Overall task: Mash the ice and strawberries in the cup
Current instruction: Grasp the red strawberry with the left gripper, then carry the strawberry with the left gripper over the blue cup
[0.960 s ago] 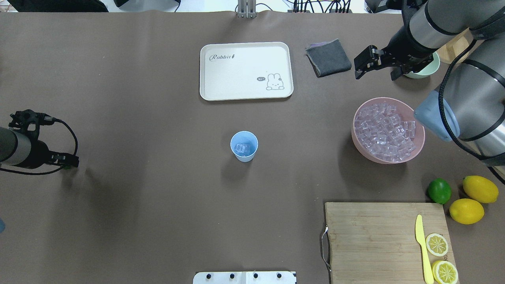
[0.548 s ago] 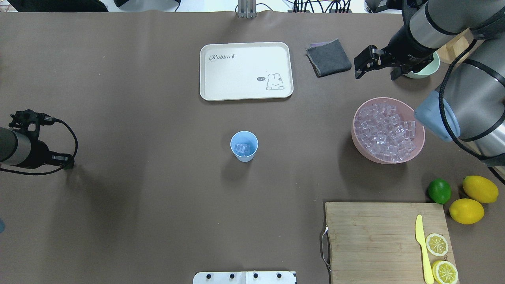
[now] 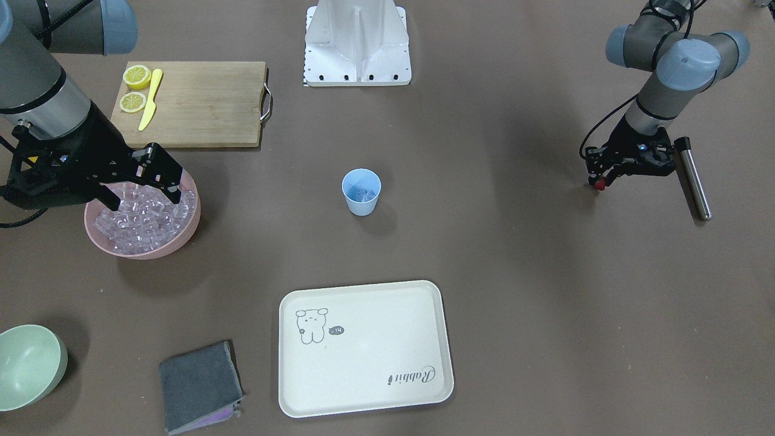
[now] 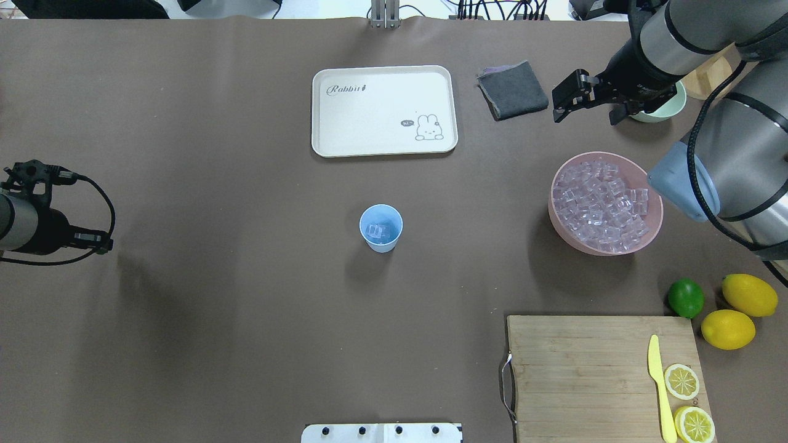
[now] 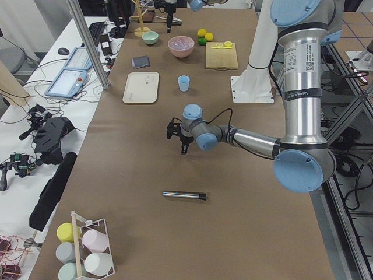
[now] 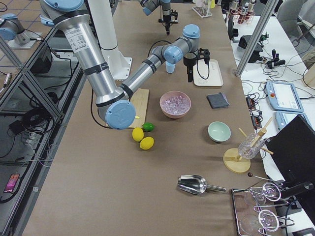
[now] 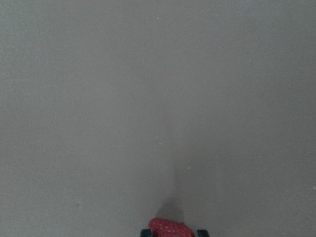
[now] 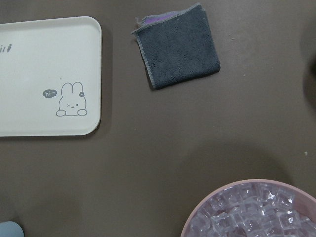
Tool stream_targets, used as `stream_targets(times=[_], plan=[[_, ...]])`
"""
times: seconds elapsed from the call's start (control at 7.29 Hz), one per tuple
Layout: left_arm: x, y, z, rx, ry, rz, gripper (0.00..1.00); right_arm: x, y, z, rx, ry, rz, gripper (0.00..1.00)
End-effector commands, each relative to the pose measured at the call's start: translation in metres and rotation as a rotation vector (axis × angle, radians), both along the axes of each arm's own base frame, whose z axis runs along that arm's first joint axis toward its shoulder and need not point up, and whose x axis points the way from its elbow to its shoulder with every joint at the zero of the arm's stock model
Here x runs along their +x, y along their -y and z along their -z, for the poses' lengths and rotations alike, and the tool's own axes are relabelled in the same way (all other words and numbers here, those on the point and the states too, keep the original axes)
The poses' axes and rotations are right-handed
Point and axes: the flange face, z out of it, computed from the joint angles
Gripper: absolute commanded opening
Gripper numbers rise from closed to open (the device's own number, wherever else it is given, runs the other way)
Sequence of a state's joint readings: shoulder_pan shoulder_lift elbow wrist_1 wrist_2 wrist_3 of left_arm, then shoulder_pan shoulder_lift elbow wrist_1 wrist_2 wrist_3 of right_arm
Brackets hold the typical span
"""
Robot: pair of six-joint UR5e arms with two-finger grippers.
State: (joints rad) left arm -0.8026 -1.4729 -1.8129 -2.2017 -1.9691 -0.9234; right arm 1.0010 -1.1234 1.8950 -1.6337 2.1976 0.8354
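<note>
The pale-blue cup (image 4: 381,227) stands upright at the table's middle with a few ice cubes (image 4: 378,231) in it. More ice (image 4: 600,206) fills the pink bowl (image 4: 550,203) at the right. Far left of the cup, my left gripper (image 3: 600,181) hangs just above the table, shut on the red strawberry (image 7: 170,228), which shows between its fingertips in the left wrist view. My right gripper (image 4: 615,114) hovers open beyond the pink bowl, near the green bowl, with nothing in it.
A metal rod (image 3: 692,178) lies beside the left gripper. A cream tray (image 4: 384,111) and grey cloth (image 4: 512,90) lie behind the cup. A pale-green bowl (image 3: 30,363) stands by the right arm. The cutting board (image 4: 578,369) with knife and lemon halves, a lime and two lemons sit at the near right.
The left arm has closed its gripper on the strawberry. The right arm has barely shifted.
</note>
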Motion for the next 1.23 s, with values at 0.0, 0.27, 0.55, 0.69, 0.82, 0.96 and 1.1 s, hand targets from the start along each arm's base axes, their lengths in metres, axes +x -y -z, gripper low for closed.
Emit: stream_targets(times=[0.0, 0.27, 0.55, 0.69, 0.82, 0.96, 1.1], plan=[[-0.014, 0.022, 0.051, 0.072, -0.067, 0.053, 0.00, 0.001, -0.002, 0.003, 0.006, 0.008, 0.003, 1.00], [0.016, 0.046, 0.127, 0.061, -0.211, 0.125, 0.00, 0.003, -0.003, 0.000, 0.015, 0.007, 0.008, 1.00], [0.114, 0.034, 0.237, -0.032, -0.383, 0.148, 0.00, 0.005, -0.002, 0.000, 0.018, 0.006, 0.005, 1.00], [0.162, 0.016, 0.286, -0.053, -0.383, 0.161, 0.00, 0.005, -0.002, 0.000, 0.020, 0.005, 0.005, 1.00], [0.205, -0.004, 0.340, -0.092, -0.381, 0.176, 0.00, 0.005, -0.001, -0.001, 0.019, 0.001, 0.002, 1.00], [0.231, -0.013, 0.370, -0.080, -0.372, 0.184, 0.00, 0.005, -0.001, -0.002, 0.020, -0.001, 0.000, 1.00], [0.249, -0.014, 0.376, -0.093, -0.373, 0.192, 0.00, 0.005, -0.001, -0.002, 0.020, -0.003, -0.003, 1.00]])
